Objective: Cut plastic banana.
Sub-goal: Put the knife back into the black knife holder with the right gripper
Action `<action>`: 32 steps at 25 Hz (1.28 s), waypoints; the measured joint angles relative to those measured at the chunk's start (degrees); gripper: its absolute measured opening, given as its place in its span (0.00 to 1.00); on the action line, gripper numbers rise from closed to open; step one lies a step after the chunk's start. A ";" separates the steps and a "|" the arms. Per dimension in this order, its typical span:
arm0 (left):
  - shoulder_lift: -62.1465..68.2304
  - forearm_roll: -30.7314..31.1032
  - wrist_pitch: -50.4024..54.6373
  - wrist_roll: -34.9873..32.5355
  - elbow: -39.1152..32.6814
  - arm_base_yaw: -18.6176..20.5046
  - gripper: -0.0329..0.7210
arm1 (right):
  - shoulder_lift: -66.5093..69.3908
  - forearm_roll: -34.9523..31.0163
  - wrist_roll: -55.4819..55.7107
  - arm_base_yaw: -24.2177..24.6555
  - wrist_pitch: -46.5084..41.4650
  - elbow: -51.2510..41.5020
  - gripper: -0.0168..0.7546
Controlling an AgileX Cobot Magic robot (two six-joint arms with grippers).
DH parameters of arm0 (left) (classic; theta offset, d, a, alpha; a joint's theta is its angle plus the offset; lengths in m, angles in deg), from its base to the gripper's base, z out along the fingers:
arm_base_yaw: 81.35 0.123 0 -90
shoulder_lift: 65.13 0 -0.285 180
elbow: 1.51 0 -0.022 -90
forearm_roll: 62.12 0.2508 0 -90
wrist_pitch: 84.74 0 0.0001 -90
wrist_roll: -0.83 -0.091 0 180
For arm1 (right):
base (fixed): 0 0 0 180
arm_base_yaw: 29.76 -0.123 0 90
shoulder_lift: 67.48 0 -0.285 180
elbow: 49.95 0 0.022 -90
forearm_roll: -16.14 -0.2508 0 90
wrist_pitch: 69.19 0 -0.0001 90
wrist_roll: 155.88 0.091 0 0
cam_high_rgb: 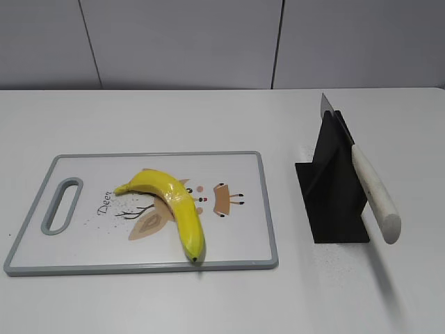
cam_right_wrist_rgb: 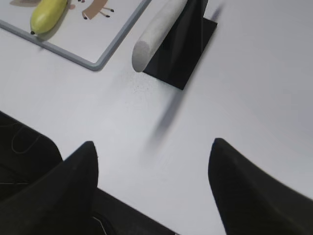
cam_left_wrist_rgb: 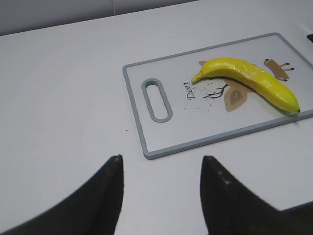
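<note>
The plastic banana [cam_high_rgb: 172, 204] is glossy yellow and lies whole on a white cutting board [cam_high_rgb: 236, 243] with a grey rim. It also shows in the left wrist view [cam_left_wrist_rgb: 249, 78] and the right wrist view [cam_right_wrist_rgb: 46, 14]. A knife with a white handle [cam_high_rgb: 375, 191] rests slanted in a black stand [cam_high_rgb: 334, 188], handle end toward the front; it shows in the right wrist view [cam_right_wrist_rgb: 156, 24]. My left gripper [cam_left_wrist_rgb: 161, 159] is open and empty, above the table left of the board. My right gripper [cam_right_wrist_rgb: 152, 144] is open and empty, near the table's front edge, short of the handle.
The cutting board [cam_left_wrist_rgb: 146, 122] has a handle slot [cam_high_rgb: 62, 204] at its left end. The white table [cam_high_rgb: 208, 299] runs back to a grey wall. The table's front edge [cam_right_wrist_rgb: 29, 132] shows in the right wrist view.
</note>
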 joint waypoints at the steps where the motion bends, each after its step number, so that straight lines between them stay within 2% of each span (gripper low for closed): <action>1: 0.00 0.00 0.00 0.00 0.00 0.00 0.69 | -1.11 0.04 0.00 0.00 0.00 0.00 0.71; 11: 0.00 0.00 0.00 0.00 0.00 0.00 0.69 | -11.03 0.06 -0.11 0.62 -0.07 0.00 0.71; 25: 0.00 0.00 0.00 0.00 0.00 0.00 0.69 | -13.08 0.11 -0.11 14.34 -0.07 0.00 0.71; 32: 0.00 0.00 0.00 0.00 0.00 0.00 0.69 | -13.08 0.11 -0.11 15.37 -0.07 0.00 0.71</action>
